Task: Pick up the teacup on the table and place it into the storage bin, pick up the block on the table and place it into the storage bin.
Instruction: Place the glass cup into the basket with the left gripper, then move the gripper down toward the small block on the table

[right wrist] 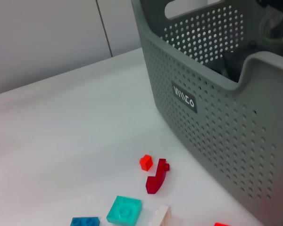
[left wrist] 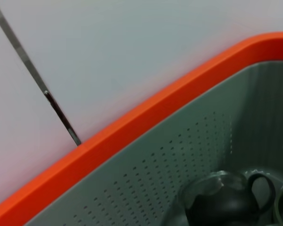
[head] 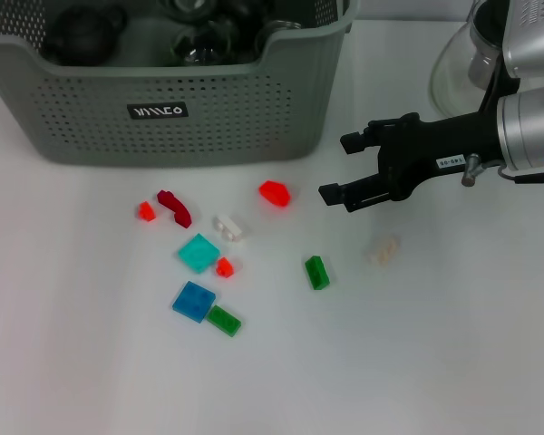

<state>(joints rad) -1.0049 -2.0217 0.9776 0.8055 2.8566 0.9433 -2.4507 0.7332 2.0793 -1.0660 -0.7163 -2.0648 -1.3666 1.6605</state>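
The grey-green storage bin (head: 163,109) stands at the back left of the table, with dark teaware (head: 82,36) and glassware inside. No teacup shows on the table. Several small blocks lie in front of the bin, among them a red block (head: 274,193), a green one (head: 316,272), a white one (head: 228,227) and a teal one (head: 199,253). My right gripper (head: 335,168) hovers open and empty just right of the red block. The right wrist view shows the bin's labelled wall (right wrist: 217,117) and a dark red curved block (right wrist: 156,178). The left wrist view looks into the bin (left wrist: 179,169) at a dark teapot (left wrist: 226,202).
A glass carafe (head: 462,68) stands at the back right, behind my right arm. More blocks lie front left: a blue one (head: 193,301), a green one (head: 224,320) and a small red one (head: 146,211). A pale block (head: 385,250) lies below the right gripper.
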